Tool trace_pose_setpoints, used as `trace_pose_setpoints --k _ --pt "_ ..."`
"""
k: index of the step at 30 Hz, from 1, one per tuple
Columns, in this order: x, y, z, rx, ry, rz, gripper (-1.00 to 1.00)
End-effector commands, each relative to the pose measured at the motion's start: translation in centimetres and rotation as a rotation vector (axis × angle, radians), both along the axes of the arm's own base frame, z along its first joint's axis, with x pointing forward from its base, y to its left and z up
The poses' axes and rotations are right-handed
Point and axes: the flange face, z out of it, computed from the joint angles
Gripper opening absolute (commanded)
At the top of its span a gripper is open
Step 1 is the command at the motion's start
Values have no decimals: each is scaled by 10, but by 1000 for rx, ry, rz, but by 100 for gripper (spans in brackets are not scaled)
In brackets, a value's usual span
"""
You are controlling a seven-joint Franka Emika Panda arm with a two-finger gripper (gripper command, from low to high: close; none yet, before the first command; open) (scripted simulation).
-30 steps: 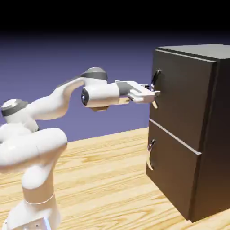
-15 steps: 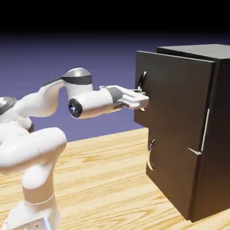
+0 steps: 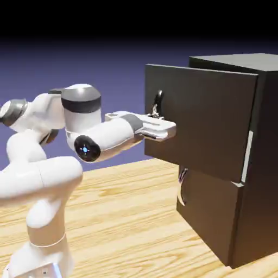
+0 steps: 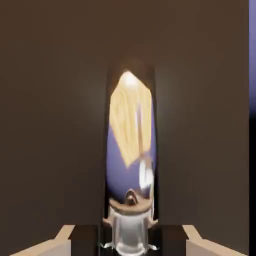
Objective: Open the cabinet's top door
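The cabinet (image 3: pixel 239 163) is standing on the wooden desk (image 3: pixel 125 217) at the right of the exterior view, and its top door (image 3: pixel 201 119) is projecting well clear of the dark body, with a pale strip showing along its right edge where it is leaving the carcass. The claw (image 3: pixel 157 117) is reaching in level from the left and is clenched on the long curved silver handle (image 3: pixel 158 102) at the panel's left side; in the hand view that polished handle (image 4: pixel 131 165) is filling the centre, mirroring the desk and the backdrop, with the dark panel all around it. The lower panel (image 3: pixel 209 209) with its smaller handle (image 3: pixel 182 187) is sitting flush and untouched. Judging by its look, the door is stiff and unyielding and will be moving only along its own fixed path, so the pull ought to be following that path. The handle is smooth, rounded metal, probably slippery, so a firm hold near its middle seems wisest. The task looks only partly done.
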Motion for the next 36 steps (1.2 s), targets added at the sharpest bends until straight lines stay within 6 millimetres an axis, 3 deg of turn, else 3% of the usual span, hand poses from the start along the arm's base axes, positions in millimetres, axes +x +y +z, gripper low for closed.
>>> trace_pose_setpoints --k 1,19,36 --pt "-3 -5 0 0 0 19 -100" --pt "-36 -111 0 0 0 391 -100" --pt "-29 -218 0 0 0 747 -100"
